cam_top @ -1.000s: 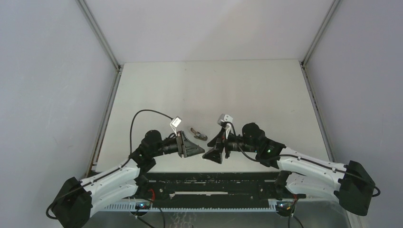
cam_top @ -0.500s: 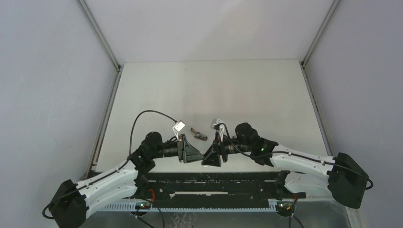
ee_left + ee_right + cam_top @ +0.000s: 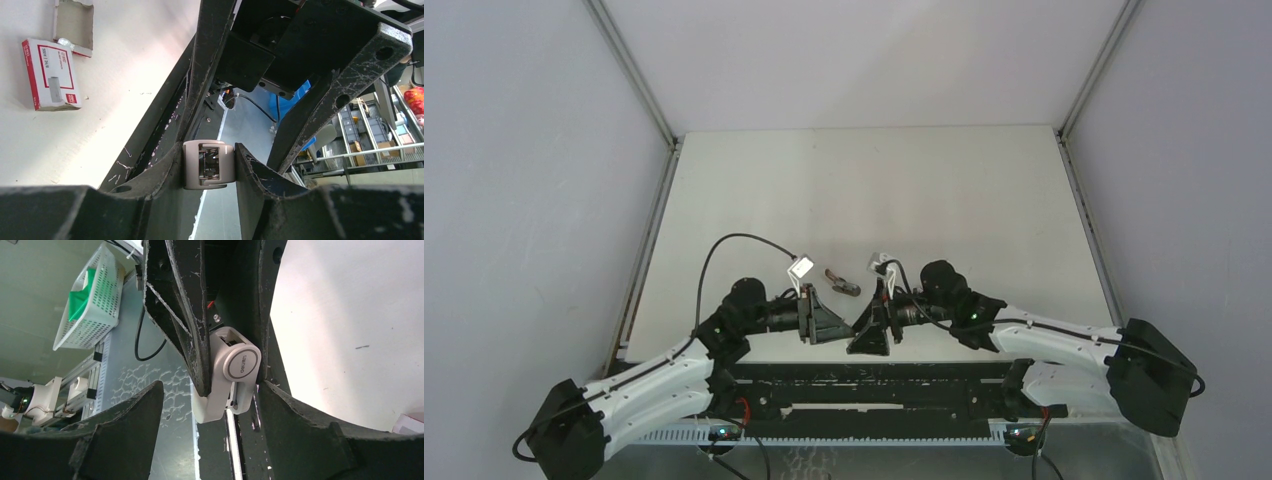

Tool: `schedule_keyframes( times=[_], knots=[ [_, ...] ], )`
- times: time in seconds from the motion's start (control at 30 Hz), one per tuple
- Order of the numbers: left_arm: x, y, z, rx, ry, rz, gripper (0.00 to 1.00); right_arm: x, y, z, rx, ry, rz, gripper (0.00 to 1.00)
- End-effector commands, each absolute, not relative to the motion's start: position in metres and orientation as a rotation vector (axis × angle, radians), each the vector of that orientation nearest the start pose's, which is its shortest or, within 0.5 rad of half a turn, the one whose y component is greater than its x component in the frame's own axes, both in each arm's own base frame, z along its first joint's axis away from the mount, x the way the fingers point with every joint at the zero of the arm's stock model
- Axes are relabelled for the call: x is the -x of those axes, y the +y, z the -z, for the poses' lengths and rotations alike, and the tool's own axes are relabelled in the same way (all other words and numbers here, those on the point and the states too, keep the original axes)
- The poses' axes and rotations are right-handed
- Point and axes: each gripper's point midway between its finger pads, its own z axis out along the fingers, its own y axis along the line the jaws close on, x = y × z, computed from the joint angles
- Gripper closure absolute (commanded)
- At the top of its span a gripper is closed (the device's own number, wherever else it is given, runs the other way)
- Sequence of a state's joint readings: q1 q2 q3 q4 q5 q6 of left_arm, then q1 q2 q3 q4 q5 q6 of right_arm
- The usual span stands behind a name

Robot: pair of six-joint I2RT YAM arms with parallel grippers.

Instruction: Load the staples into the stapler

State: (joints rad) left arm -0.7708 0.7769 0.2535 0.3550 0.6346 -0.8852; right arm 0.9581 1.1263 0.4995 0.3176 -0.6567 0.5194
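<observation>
The white mini stapler is clamped end-on between my left gripper's fingers, its open end showing dark metal inside. In the right wrist view the stapler hangs from the left gripper's black fingers, its hinged part dropped open. My right gripper is open, its fingers spread to either side of the stapler without touching it. In the top view both grippers meet tip to tip, left and right, and hide the stapler. I cannot make out the strip of staples.
A red-and-white box and a tan tray lie on the table behind the grippers, and show as a small dark thing in the top view. Loose staples litter the table's near edge. The black base rail runs just below the grippers.
My right gripper has moved left and down until it meets the left gripper. The left gripper has shifted slightly toward it with the stapler. Little has moved in the last half second.
</observation>
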Motion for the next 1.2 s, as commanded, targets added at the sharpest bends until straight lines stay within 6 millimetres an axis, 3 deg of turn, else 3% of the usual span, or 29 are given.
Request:
schedule_keyframes(
  times=[0.0, 0.33, 0.73, 0.83, 1.03, 1.17],
  knots=[
    [-0.093, -0.284, -0.261, -0.573, 1.616, 1.774, 0.91, -0.083, 0.332, -0.179, 0.953, 1.818, -1.616, 0.3],
    [-0.09, -0.284, -0.269, -0.59, 1.593, 1.787, 0.91, -0.085, 0.317, -0.186, 0.919, 1.776, -1.629, 0.29],
    [-0.088, -0.288, -0.273, -0.615, 1.579, 1.785, 0.92, -0.069, 0.334, -0.219, 0.945, 1.642, -1.731, 0.31],
    [-0.088, -0.288, -0.275, -0.617, 1.57, 1.785, 0.93, -0.068, 0.338, -0.218, 0.948, 1.657, -1.732, 0.42],
    [-0.087, -0.287, -0.275, -0.616, 1.567, 1.785, 0.94, -0.076, 0.337, -0.212, 0.897, 1.711, -1.699, 1.0],
    [-0.088, -0.288, -0.273, -0.611, 1.573, 1.781, 0.94, -0.079, 0.333, -0.217, 0.872, 1.697, -1.682, 1.0]
  ],
)
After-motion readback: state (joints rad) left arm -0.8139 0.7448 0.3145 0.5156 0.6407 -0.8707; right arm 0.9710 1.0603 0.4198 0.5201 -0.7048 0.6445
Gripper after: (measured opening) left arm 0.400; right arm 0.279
